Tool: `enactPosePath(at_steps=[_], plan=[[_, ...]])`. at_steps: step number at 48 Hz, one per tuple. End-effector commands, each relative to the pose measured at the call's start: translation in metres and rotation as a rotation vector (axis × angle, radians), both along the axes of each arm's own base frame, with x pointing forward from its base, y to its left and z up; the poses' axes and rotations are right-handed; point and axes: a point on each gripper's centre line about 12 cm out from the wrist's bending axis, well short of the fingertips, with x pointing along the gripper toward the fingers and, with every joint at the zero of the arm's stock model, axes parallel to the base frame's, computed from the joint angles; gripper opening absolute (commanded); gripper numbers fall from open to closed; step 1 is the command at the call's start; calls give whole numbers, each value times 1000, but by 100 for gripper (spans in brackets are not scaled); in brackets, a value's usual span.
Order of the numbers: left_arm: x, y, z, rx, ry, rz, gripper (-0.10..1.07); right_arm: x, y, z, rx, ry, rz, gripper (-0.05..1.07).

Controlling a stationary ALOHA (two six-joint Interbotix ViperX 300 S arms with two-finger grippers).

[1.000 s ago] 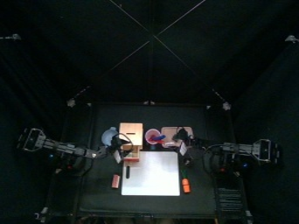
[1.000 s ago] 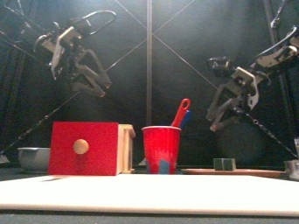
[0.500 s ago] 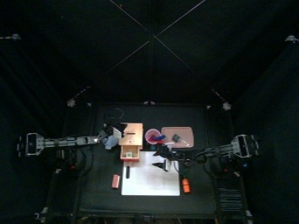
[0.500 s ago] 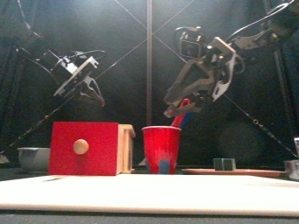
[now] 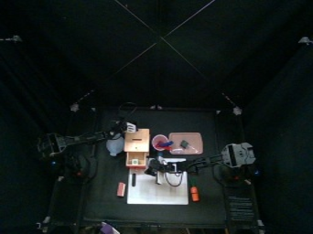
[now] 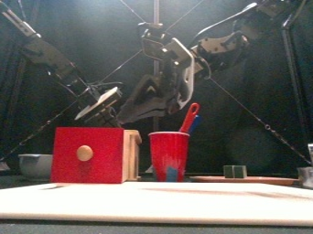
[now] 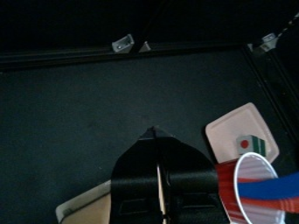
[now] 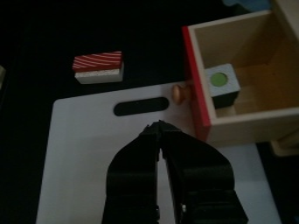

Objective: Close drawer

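Observation:
The drawer stands pulled out: a tan wooden tray with a red front panel and a small round knob. A block with a green dot lies inside it. In the front view the drawer shows its red face at the left. From above, the drawer sits left of centre. My right gripper is shut and empty, hovering over the white sheet just in front of the knob. My left gripper is also shut and empty, and hangs above the table behind the drawer.
A white sheet with a handle slot lies in front of the drawer. A red striped block rests beside it. A red cup with a red and blue utensil stands right of the drawer, near a pink tray.
Both grippers have gone from open to shut. The right arm has swung left across the table to the drawer's front. The left arm has dropped lower and drawn back.

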Motion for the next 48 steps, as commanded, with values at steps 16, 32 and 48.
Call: enactPosePath(at_steps=[16,32,48], plan=[[7,2,-16,-108,-12,-25,8,48,-4,8,-27,88,28,32],[1,-7,-28,-155,6,-58,8,66,-49,10,-54,121,-37,32],[-2,-5,-27,-150,6,-48,8,81,-77,16,-98,93,-65,32]])
